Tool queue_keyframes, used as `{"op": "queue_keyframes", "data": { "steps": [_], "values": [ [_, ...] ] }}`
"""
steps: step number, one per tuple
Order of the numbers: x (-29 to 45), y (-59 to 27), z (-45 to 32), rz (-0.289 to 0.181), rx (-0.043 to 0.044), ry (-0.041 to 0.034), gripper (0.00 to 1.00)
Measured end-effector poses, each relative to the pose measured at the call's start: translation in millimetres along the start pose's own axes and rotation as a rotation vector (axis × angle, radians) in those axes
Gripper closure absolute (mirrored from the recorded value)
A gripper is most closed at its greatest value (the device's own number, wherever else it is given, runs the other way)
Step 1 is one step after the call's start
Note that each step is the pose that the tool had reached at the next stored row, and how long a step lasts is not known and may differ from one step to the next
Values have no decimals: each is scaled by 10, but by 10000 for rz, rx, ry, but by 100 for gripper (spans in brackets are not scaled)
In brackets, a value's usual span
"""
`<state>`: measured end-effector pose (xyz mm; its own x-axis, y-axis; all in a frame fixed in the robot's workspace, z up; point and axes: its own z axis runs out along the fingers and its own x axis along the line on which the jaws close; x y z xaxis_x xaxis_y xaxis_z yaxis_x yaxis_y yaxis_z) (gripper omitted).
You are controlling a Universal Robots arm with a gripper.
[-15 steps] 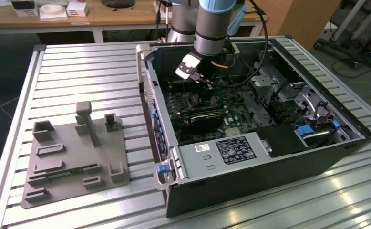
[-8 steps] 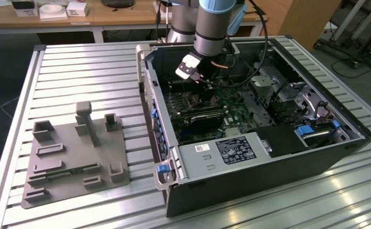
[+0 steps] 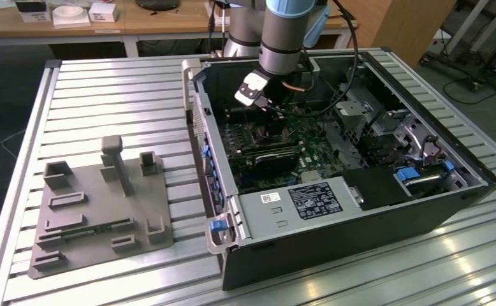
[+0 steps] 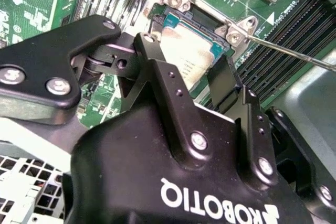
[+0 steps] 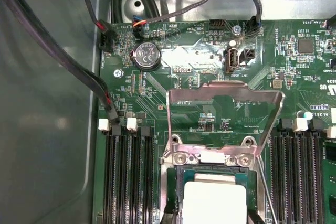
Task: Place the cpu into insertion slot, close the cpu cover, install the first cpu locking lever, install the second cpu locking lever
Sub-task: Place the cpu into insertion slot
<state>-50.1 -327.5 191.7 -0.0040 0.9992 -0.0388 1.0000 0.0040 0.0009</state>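
White lettering, seen upside down, runs across the black body of the gripper (image 4: 186, 69) in the second wrist view. In the exterior view a dark printed label (image 3: 314, 199) sits on a grey metal box (image 3: 261, 220). Small white markings dot the green circuit board (image 5: 157, 93) in the first wrist view.

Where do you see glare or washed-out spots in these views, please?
In the first wrist view the cpu top is washed out white and the cpu cover gleams; in the exterior view bright streaks lie on the table.
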Motion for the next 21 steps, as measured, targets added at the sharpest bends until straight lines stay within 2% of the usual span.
{"op": "queue_keyframes", "data": {
  "steps": [21],
  "values": [
    [0,1,-27,69,4,-3,38]
  ]
}}
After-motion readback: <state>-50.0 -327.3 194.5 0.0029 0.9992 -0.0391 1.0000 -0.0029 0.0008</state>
